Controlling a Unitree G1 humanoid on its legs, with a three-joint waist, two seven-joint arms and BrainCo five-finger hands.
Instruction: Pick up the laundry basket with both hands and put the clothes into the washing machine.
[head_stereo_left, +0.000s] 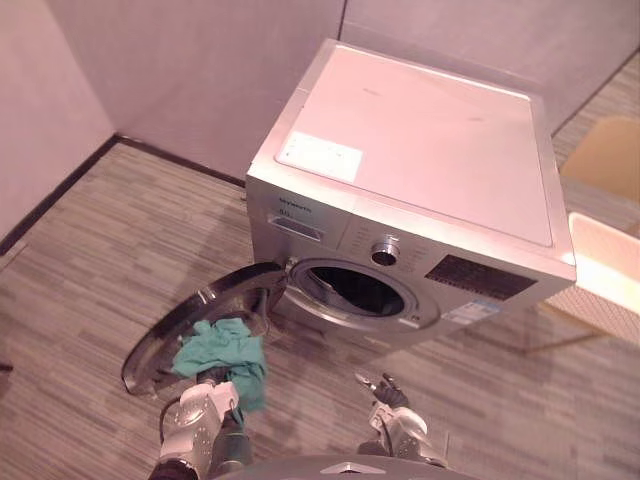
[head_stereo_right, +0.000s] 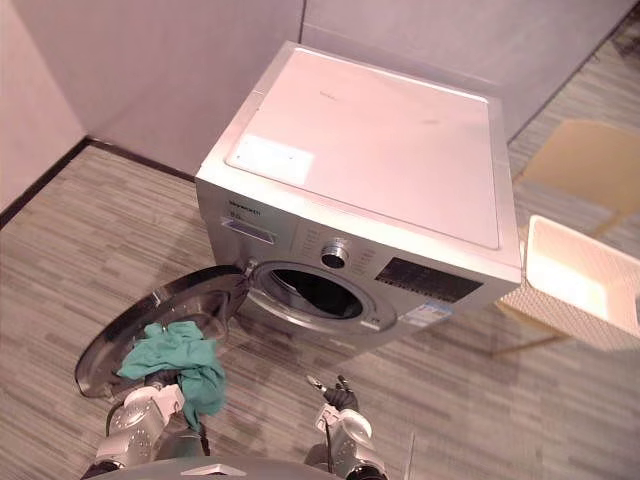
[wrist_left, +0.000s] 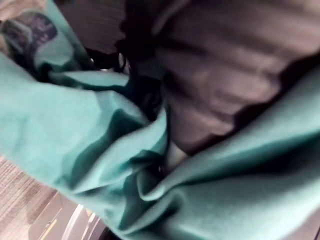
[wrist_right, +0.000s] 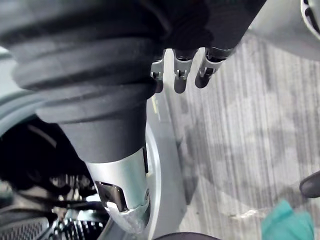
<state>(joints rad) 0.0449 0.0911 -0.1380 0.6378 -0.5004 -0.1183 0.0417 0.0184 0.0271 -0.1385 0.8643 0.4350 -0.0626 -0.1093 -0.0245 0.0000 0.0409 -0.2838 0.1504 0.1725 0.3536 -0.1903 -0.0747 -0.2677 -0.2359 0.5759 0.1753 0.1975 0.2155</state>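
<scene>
A silver front-loading washing machine (head_stereo_left: 420, 150) stands against the wall. Its round door (head_stereo_left: 200, 320) hangs open to the left, baring the dark drum opening (head_stereo_left: 360, 290). My left hand (head_stereo_left: 205, 405) is low in front of the open door and shut on a bunched teal cloth (head_stereo_left: 225, 350). That cloth drapes round the hand in the left wrist view (wrist_left: 90, 130). My right hand (head_stereo_left: 385, 392) hovers empty below the drum opening, and its fingers (wrist_right: 180, 75) are relaxed. A white laundry basket (head_stereo_right: 580, 280) sits to the right of the machine.
The basket rests on a light beige chair (head_stereo_left: 610, 155) at the right. Grey walls (head_stereo_left: 180, 60) close in behind and to the left of the machine. Striped grey flooring (head_stereo_left: 90, 280) stretches in front.
</scene>
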